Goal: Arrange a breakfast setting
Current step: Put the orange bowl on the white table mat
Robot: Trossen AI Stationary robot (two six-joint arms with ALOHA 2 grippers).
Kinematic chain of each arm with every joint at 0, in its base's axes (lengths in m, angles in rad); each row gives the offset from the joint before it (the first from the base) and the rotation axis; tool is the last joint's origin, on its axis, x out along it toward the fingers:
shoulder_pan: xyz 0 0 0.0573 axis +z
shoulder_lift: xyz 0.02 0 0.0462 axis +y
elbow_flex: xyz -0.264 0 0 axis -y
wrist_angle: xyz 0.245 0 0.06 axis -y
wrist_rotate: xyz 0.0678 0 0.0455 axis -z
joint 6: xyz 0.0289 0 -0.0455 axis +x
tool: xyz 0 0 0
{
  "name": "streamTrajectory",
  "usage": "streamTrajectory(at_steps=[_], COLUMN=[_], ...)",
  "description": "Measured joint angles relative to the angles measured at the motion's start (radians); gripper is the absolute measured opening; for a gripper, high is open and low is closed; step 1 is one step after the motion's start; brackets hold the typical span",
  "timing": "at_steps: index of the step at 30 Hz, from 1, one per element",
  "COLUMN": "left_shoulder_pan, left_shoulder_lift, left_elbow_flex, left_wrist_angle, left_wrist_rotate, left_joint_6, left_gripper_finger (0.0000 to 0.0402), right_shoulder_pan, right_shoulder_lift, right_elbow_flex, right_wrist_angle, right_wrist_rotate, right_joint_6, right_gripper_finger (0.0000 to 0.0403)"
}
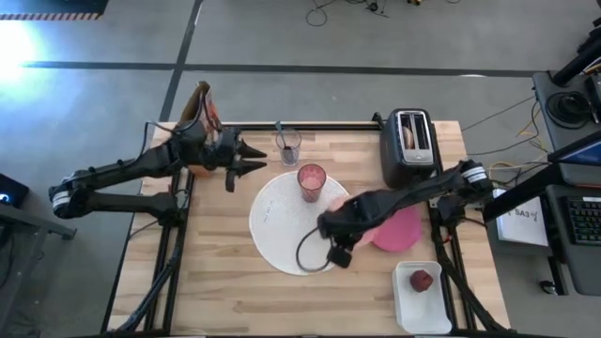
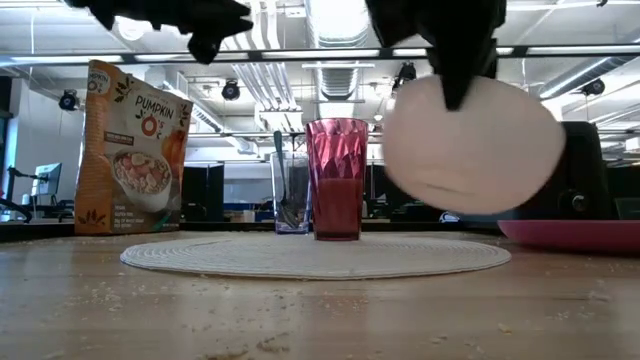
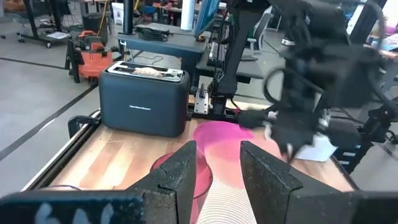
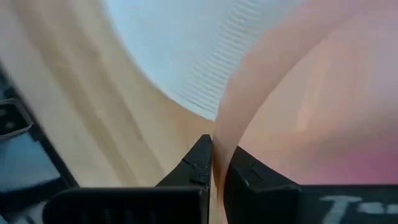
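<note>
Low view is showing you the right gripper (image 2: 458,95) pinching the peach cereal bowl (image 2: 470,145) tilted on edge above the magenta plate (image 2: 570,235), the pink translucent cup (image 2: 337,178) standing alongside.

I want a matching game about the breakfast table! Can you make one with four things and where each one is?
Things:
1. peach bowl
2. pink cup
3. red fruit
4. bagel

Places:
A. in the black toaster
B. on the white placemat
C. in the white tray
D. off the table, pinched by the right gripper

Pairs: 1-D, 2-B, 3-C, 4-A
</note>
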Motion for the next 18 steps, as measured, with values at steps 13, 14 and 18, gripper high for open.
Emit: streamTrajectory(at_steps=[13,14,18], left_shoulder_pan=[0.0,0.0,0.0], left_shoulder_lift=[-0.021,-0.028,-0.056], left_elbow_flex=[0.357,0.373,0.418], left_wrist_angle=[-0.4,-0.403,-0.436], left_wrist_rotate=[-0.018,-0.028,-0.062], left_joint_6=[0.058,0.057,0.05], left_gripper_finger=[0.0107,0.0107,0.0107], right_shoulder_pan=[0.071,0.07,0.069], right_shoulder_lift=[0.256,0.274,0.346], right_elbow_flex=[0.241,0.263,0.341], right_wrist_angle=[0.078,0.078,0.069], right_wrist_rotate=[0.172,0.174,0.231], right_joint_6=[-0.607,-0.669,-0.936], right_gripper_finger=[0.0009,0.0009,0.0009])
